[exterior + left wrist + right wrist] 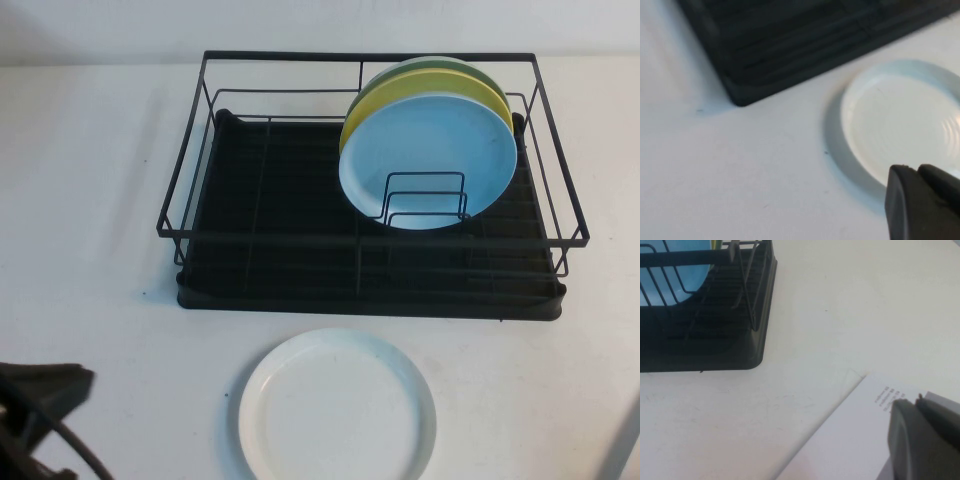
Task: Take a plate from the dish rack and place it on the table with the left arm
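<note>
Glossy white plate point(337, 405) – perhaps plastic; matt black wire dish rack point(370, 240); smooth white table point(90, 200).

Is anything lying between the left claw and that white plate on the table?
Nothing visible does. The white plate lies flat on the table in front of the dish rack. The left gripper, shut, hovers beside its rim. The right gripper sits off to the side over paper.

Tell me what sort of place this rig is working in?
Likely a lab tabletop mock-up of a kitchen: bare white table, lone dish rack, printed sheet. Left claw shut near the plate; right claw parked.
</note>
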Controlling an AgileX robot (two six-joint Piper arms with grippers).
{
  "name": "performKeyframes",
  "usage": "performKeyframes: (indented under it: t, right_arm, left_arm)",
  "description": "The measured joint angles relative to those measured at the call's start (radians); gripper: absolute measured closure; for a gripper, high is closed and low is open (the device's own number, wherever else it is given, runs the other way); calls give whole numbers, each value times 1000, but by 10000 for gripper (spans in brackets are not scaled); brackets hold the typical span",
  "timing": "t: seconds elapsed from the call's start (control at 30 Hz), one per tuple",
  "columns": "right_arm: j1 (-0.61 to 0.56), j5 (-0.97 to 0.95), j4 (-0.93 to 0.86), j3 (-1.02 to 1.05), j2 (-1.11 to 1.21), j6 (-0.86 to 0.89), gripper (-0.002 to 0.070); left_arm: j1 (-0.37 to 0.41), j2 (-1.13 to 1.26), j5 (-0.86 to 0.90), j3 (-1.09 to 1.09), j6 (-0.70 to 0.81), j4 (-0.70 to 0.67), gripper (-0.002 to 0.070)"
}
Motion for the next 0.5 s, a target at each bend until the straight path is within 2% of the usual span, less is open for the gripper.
performKeyframes:
  t: [0.13, 0.4, 0.5]
  right_arm:
    - [0, 0, 4, 0, 0, 0, 694]
    - [0, 0, 6, 0, 0, 0, 694]
    - [0, 0, 6, 0, 0, 0, 694]
  left_arm:
    - [0, -94, 4, 0, -187, 122, 676]
    - [0, -177, 51, 11, -234, 197, 676]
    - [5, -203, -85, 86, -218, 211, 676]
